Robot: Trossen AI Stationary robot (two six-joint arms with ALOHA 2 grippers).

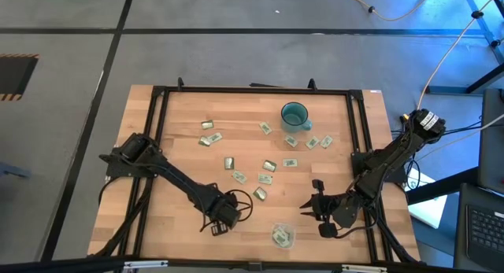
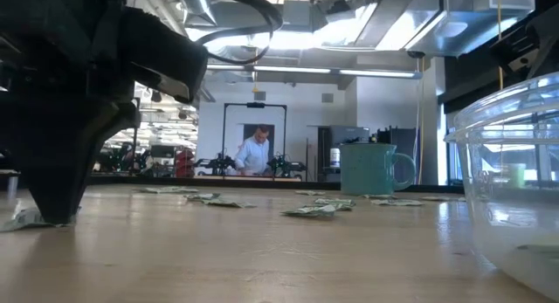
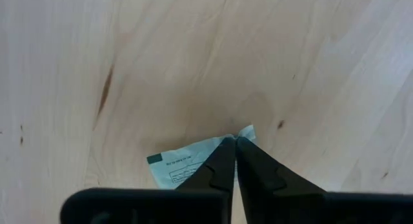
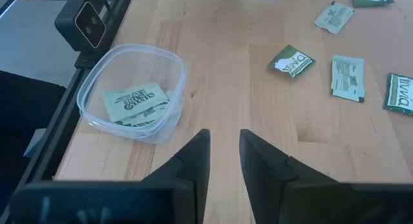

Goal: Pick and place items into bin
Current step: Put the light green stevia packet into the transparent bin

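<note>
Both arms are black, built of jointed segments rising from bases at the table's side rails. The left arm [image 1: 169, 177] carries a looped black cable near its wrist. The right arm [image 1: 386, 163] has a pale label on its rear joint. Each gripper has two dark, tapered, wedge-shaped fingers [image 4: 193, 162] on a black crossbar; inner edges are stepped.

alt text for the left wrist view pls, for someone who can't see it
The left gripper is pinched shut on the edge of a pale green packet lying flat on the light wooden table. Nothing else is in view.
</note>
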